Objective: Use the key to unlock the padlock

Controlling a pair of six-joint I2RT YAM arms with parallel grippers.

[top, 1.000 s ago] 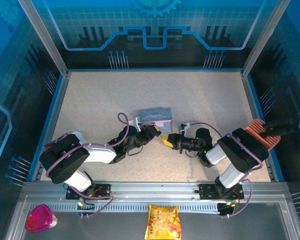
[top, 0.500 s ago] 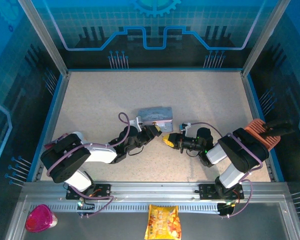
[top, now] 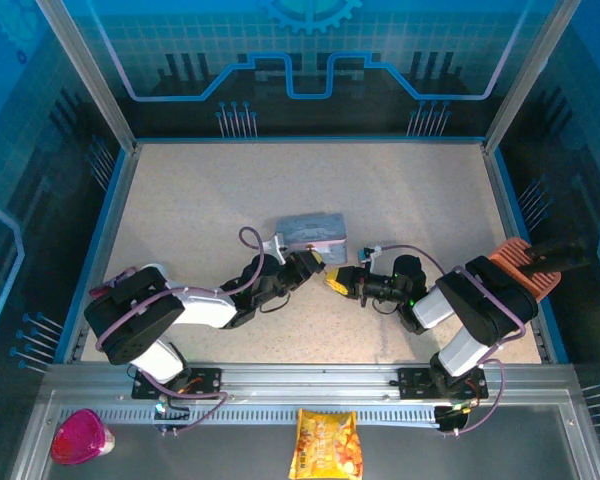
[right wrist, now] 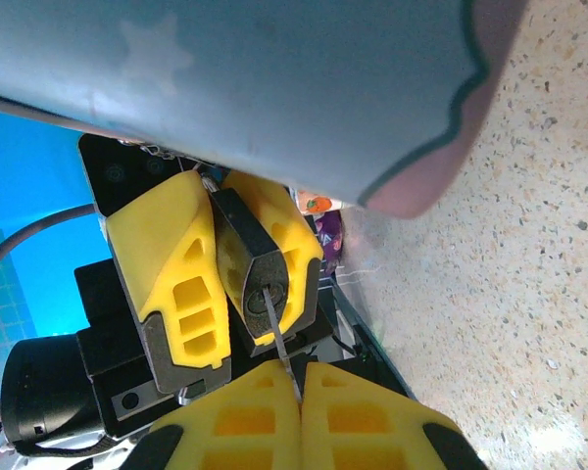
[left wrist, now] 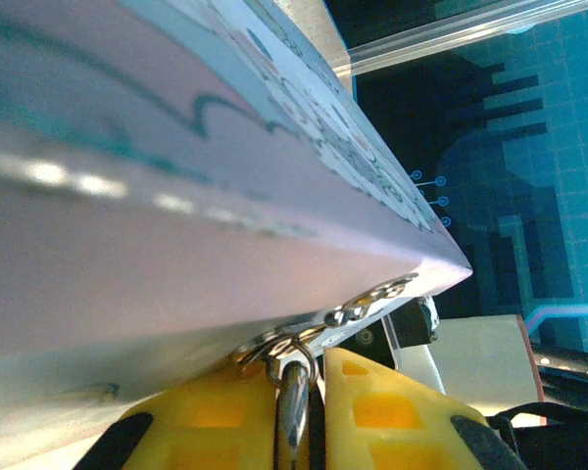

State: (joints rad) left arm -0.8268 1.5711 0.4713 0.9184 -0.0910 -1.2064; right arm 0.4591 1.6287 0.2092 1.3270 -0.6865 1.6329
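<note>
Two grippers meet tip to tip on a speckled table (right wrist: 539, 235). The left gripper (left wrist: 309, 406) is clamped on the dark padlock (right wrist: 260, 279), which sits between its yellow fingers (right wrist: 167, 279) with the keyhole end facing the right gripper (right wrist: 299, 392). The right gripper is pinched tight on the thin key (right wrist: 283, 360), whose tip meets the keyhole just ahead of its fingertips. A pale blue tin (right wrist: 274, 88) lies close beside both.

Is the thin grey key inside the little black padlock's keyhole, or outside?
In: the thin grey key runs from the right hand into the keyhole of the small black padlock. How deep, cannot tell.
</note>
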